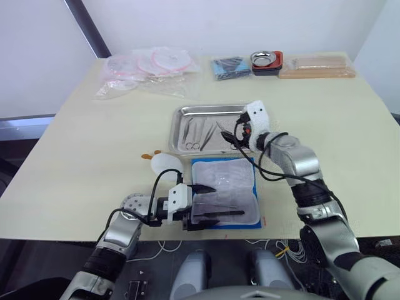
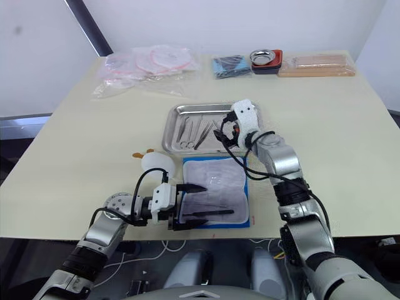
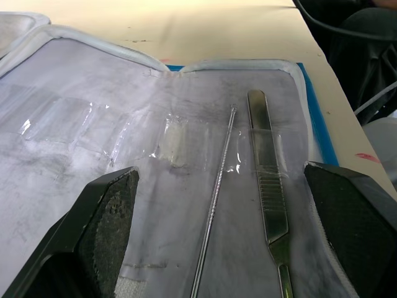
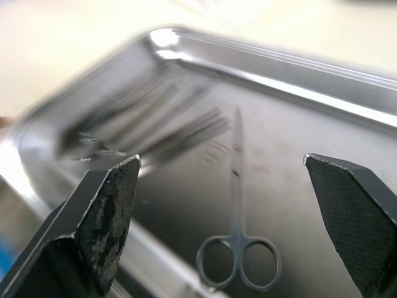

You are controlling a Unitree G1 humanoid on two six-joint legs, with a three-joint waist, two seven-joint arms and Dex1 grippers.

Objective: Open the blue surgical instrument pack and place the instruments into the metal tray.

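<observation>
Left tool [image 1: 203, 205], spread, straddled the scalpel handle and thin probe [image 3: 268, 186] left in the opened blue surgical instrument pack [image 1: 250, 181] at the bench's [image 1: 87, 144] near edge, evidently for pickup; right tool [image 4: 229, 205], spread, hovered over scissors [image 4: 237, 248] in the metal tray [image 1: 177, 128] beyond.

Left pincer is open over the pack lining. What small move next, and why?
Probably lower the left pincer and close it on the flat-handled tool. Its fingers stand open either side of that tool and a thin probe, both lying on the opened blue surgical instrument pack. Other instruments already lie in the metal tray.
</observation>
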